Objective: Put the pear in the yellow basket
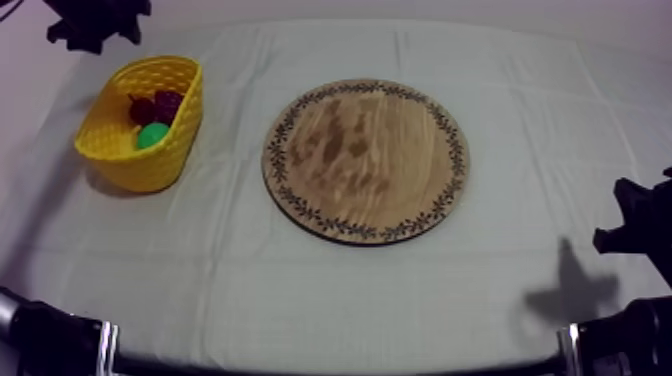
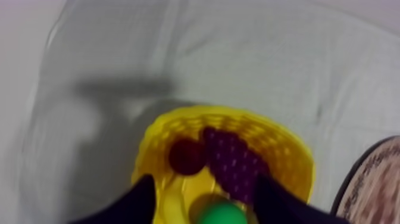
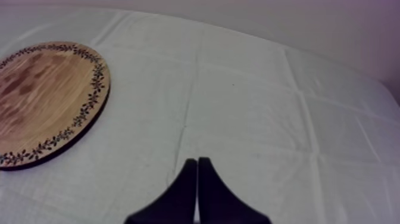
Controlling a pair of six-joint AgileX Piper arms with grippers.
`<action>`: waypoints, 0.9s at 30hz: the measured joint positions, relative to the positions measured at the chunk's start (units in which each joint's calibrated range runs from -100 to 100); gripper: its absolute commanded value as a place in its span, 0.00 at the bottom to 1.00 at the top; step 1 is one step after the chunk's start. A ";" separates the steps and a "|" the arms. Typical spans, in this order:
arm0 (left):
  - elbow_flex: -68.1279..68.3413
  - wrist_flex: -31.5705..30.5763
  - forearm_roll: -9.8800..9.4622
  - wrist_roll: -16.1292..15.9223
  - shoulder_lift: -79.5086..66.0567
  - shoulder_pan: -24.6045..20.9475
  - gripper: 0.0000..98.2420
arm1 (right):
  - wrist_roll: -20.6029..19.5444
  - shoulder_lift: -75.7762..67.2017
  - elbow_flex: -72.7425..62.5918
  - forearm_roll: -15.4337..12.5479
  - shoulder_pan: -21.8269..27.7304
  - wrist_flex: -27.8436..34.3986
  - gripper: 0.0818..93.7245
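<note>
The green pear (image 1: 152,135) lies inside the yellow basket (image 1: 120,150) at the table's left, next to a bunch of purple grapes (image 1: 167,102) and a small red fruit (image 1: 141,108). The round wooden board (image 1: 366,160) in the middle carries nothing. My left gripper (image 2: 205,184) hangs open above the basket, its fingers (image 2: 146,199) wide apart over the pear (image 2: 218,213), grapes (image 2: 233,161) and red fruit (image 2: 186,156). In the top view that arm (image 1: 97,22) is at the upper left, behind the basket. My right gripper (image 3: 197,161) is shut on nothing over bare cloth, right of the board (image 3: 41,95).
Grey-white cloth covers the whole table, with open room in front of and to the right of the board. My right gripper (image 1: 628,215) sits at the right edge and throws a shadow (image 1: 570,290) on the cloth.
</note>
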 measured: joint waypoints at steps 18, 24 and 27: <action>21.77 -23.22 2.48 -2.37 -36.01 -1.30 0.00 | 0.00 0.00 0.00 0.00 -0.03 0.04 0.00; 35.51 -30.98 2.65 -2.64 -50.73 -1.29 0.00 | -0.01 0.00 0.00 0.00 -0.03 0.04 0.00; 42.92 -33.42 2.84 -3.03 -58.99 -1.39 0.00 | -0.01 0.00 0.00 0.00 -0.03 0.04 0.00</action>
